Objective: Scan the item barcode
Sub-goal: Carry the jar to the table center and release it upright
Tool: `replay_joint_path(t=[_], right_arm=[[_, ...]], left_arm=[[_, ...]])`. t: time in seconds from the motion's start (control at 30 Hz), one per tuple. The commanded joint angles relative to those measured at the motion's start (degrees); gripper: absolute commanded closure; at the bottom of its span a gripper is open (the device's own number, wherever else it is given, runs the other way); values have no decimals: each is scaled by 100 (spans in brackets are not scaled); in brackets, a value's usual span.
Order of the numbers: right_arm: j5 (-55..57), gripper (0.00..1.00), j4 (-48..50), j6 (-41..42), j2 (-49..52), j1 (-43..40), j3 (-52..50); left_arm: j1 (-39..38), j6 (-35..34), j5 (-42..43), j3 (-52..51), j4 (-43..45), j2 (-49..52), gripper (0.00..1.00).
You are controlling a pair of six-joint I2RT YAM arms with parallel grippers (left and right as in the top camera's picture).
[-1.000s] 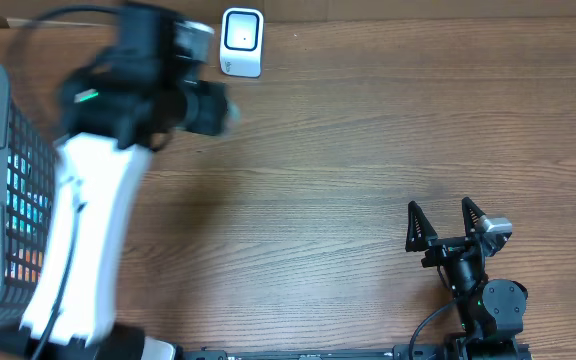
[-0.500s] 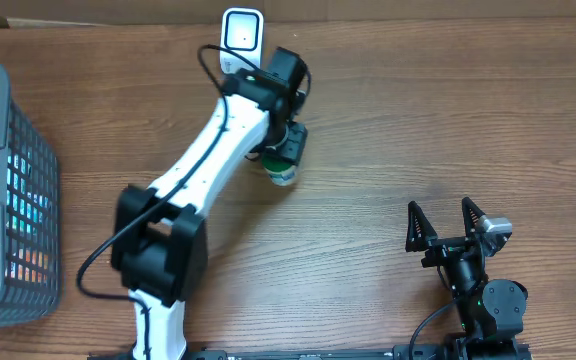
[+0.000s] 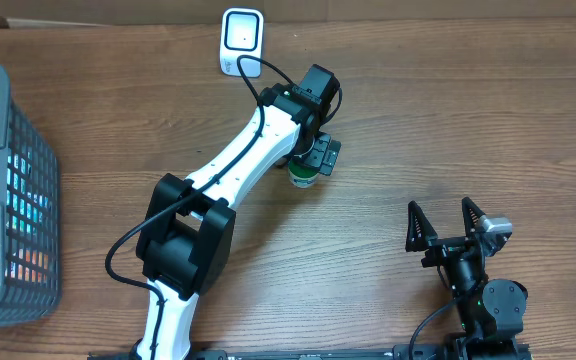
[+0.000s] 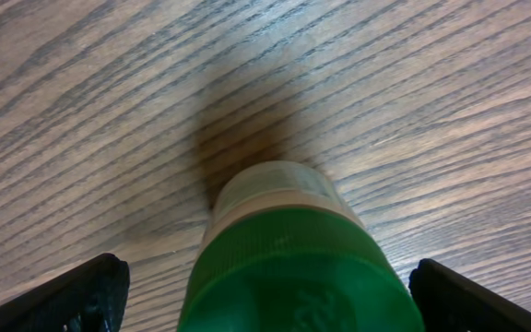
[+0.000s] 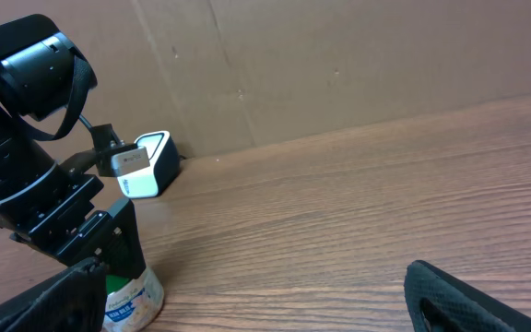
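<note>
The item is a small jar with a green lid (image 3: pixel 304 178) and a pale label, standing upright on the wooden table near the middle. My left gripper (image 3: pixel 311 165) hangs right above it, open, with a finger on either side of the lid (image 4: pixel 293 267) and a gap at each. The right wrist view shows the jar (image 5: pixel 132 295) under the left arm. A white barcode scanner (image 3: pixel 241 40) stands at the table's far edge, up and left of the jar. My right gripper (image 3: pixel 443 225) rests open and empty near the front right.
A grey mesh basket (image 3: pixel 28 180) holding several packaged goods stands at the left edge. A cardboard wall (image 5: pixel 339 65) runs behind the scanner (image 5: pixel 146 164). The left arm's white links stretch diagonally from the front edge to the jar.
The left arm swung from the basket past the scanner to the table's middle carrying the jar. Its jaws have since opened around the jar. The right arm stayed still.
</note>
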Motion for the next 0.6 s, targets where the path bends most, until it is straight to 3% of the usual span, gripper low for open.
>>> replay_joint_path(t=[0.0, 0.2, 0.37, 0.57], right_arm=[[46, 0, 20, -24, -13, 35, -57], [46, 0, 20, -24, -13, 35, -57], [46, 0, 20, -24, -13, 35, -57], [46, 0, 20, -24, -13, 35, -57]], left_arm=[[17, -101, -127, 258, -57, -105, 0], [70, -92, -153, 999, -378, -682, 0], [372, -96, -715, 1718, -1008, -1394, 0], [1554, -101, -1049, 2194, -1731, -2380, 0]])
